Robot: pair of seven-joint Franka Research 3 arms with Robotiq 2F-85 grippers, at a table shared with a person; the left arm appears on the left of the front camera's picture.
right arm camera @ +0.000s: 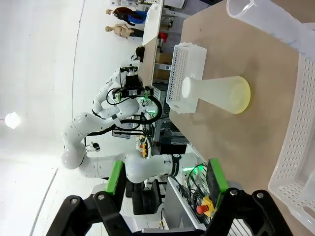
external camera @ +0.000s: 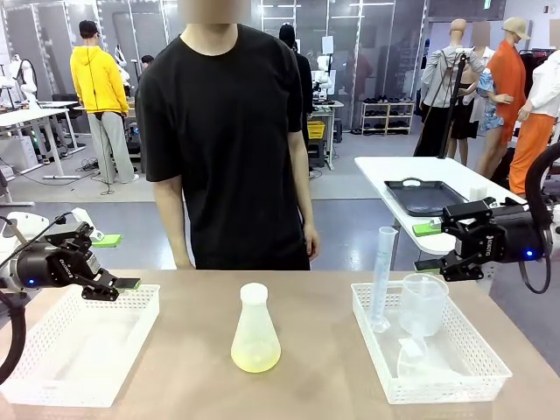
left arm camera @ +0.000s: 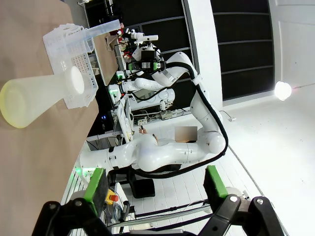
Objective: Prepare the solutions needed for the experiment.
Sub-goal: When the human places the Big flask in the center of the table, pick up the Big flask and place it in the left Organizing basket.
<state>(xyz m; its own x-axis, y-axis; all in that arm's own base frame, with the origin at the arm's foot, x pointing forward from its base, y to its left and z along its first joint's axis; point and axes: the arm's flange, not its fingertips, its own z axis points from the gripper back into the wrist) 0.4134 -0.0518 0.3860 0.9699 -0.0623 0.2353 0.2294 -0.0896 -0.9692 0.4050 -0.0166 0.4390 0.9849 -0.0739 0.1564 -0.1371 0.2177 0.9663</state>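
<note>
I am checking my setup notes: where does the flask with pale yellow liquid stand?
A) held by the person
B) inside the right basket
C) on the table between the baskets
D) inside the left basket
C: the flask of pale yellow liquid stands upright on the table, between the left basket and the right basket.

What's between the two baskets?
The flask, upright on the table with a little yellow liquid, between left basket and right basket; front view.
</note>
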